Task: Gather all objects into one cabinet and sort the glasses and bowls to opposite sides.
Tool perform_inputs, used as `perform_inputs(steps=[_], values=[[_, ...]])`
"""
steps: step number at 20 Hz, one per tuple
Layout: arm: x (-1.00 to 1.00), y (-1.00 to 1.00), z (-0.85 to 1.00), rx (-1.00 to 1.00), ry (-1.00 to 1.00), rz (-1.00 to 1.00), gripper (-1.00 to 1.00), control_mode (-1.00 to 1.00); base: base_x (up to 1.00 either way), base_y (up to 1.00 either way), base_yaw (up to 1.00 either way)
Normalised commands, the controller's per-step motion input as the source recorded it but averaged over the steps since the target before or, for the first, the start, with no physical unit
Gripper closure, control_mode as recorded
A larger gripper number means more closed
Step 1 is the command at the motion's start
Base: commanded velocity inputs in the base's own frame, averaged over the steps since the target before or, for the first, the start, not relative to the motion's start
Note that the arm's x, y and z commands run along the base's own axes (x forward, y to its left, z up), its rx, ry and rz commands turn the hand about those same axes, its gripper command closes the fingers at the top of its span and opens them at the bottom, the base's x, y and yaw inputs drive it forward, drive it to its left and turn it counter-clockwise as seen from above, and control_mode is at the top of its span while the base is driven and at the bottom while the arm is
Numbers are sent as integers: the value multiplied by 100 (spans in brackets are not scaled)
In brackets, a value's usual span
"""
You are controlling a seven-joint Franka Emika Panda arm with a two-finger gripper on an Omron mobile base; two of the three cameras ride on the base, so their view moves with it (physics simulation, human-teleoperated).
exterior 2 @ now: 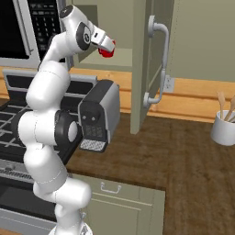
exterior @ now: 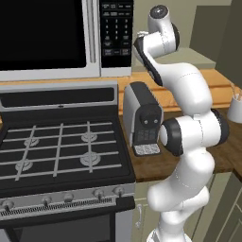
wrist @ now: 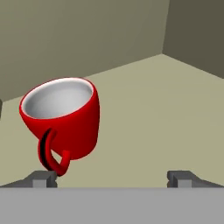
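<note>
The larger glossy red cup (wrist: pixel 63 120), white inside and with a looped handle, sits on the floor of the olive-beige wall cabinet (wrist: pixel 148 109). Its handle points toward my left fingertip (wrist: pixel 41 177). My gripper (wrist: pixel 113 178) is open with nothing between its fingers, and the cup lies ahead and to its left. In the right base view the hand reaches into the cabinet and the gripper (exterior 2: pixel 109 46) is just above the red cup (exterior 2: pixel 107 53). The cabinet door (exterior 2: pixel 140 69) stands open, showing its grey tubular handle (exterior 2: pixel 160 59). The blue bowl, black bowl and small orange-red cup are out of view.
A grey coffee machine (exterior 2: pixel 98 114) stands on the wooden counter (exterior 2: pixel 183 156) below the cabinet. To the left are the gas stove (exterior: pixel 56 146) and the microwave (exterior: pixel 47 38). A white utensil crock (exterior 2: pixel 224 128) stands at the far right.
</note>
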Motion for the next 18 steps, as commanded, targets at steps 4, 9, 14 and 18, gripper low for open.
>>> perform_inputs(steps=[4,9,14,18], values=[[2,25,0,0,-4,0,-100,-100,0,0,0],[6,10,0,1,0,11,-100,-100,0,0,0],[12,13,0,4,0,22,-100,-100,0,0,0],[0,23,0,2,-1,23,-100,-100,0,0,0]])
